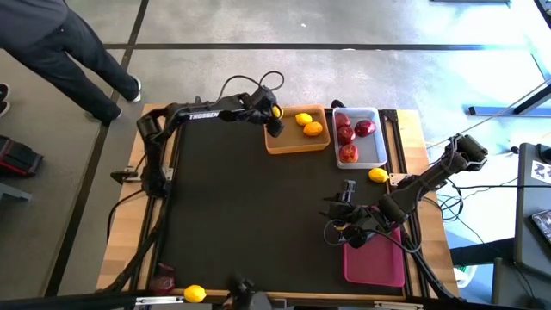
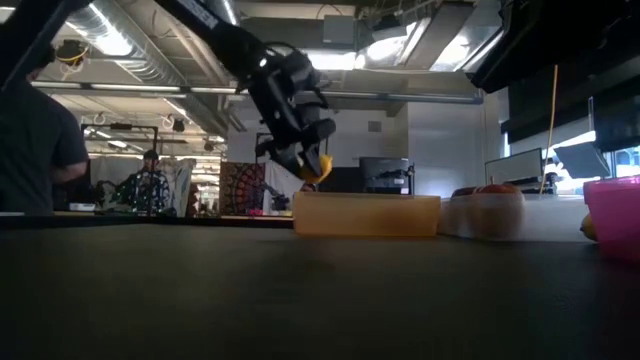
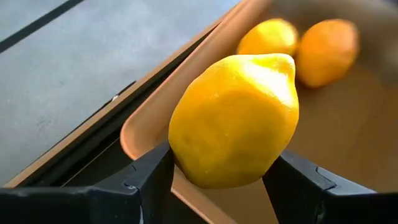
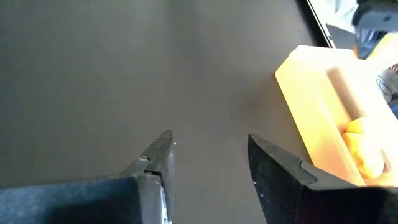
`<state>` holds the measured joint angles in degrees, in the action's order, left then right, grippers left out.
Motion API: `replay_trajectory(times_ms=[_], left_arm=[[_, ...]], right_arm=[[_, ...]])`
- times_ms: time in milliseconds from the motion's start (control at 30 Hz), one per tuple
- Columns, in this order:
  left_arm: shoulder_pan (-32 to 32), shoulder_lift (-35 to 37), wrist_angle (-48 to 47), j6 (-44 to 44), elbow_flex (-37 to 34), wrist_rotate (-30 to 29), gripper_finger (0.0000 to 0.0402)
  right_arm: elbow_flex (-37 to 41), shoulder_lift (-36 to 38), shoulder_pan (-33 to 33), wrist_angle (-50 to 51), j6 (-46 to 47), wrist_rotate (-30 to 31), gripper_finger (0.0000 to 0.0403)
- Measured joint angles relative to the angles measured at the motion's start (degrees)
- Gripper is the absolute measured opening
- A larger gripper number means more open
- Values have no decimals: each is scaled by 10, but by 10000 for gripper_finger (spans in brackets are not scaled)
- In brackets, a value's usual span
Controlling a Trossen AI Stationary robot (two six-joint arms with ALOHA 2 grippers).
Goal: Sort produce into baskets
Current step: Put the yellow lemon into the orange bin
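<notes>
My left gripper point(image 1: 275, 118) is shut on a yellow lemon point(image 3: 233, 118) above the left rim of the orange tray point(image 1: 293, 145); it also shows in the low view point(image 2: 305, 160). In that tray lie another lemon point(image 1: 303, 119) and an orange citrus point(image 1: 313, 129). The white tray point(image 1: 379, 142) holds red apples point(image 1: 348, 136). My right gripper point(image 4: 208, 146) is open and empty over the dark mat, by the magenta tray point(image 1: 374, 258). A loose lemon point(image 1: 377, 175) lies on the table near the white tray. My left gripper pinches the lemon by two opposite sides point(image 3: 180, 155) between its two fingers point(image 3: 149, 180). The fingers slant down from the table's left side. The lemon is lifted clear, over the orange tray's left rim point(image 3: 149, 118), its pointed tip turned away from the fingers.
A lemon point(image 1: 195, 294) and a dark purple piece point(image 1: 162, 280) lie at the table's near left corner. A person point(image 1: 60, 47) stands beyond the far left corner. The mat's middle point(image 1: 250, 215) is bare.
</notes>
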<state>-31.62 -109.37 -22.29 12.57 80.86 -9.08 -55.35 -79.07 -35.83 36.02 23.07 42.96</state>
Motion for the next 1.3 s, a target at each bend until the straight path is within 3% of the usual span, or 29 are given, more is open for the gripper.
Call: replay_trajectory(times_ms=[333,600,767,1033,1300], left_arm=[[-11,-28,6,1,0,-15,233],[-15,-30,7,3,0,-32,287],[-12,-26,2,4,0,-29,299],[15,28,-25,-7,0,-1,300],[98,113,-77,-20,0,0,300]], right_arm=[[0,0,0,-3,0,1,156],[0,0,0,-4,0,1,156],[0,0,0,-4,0,1,156],[0,0,0,-4,0,1,156],[0,0,0,-5,0,1,156]])
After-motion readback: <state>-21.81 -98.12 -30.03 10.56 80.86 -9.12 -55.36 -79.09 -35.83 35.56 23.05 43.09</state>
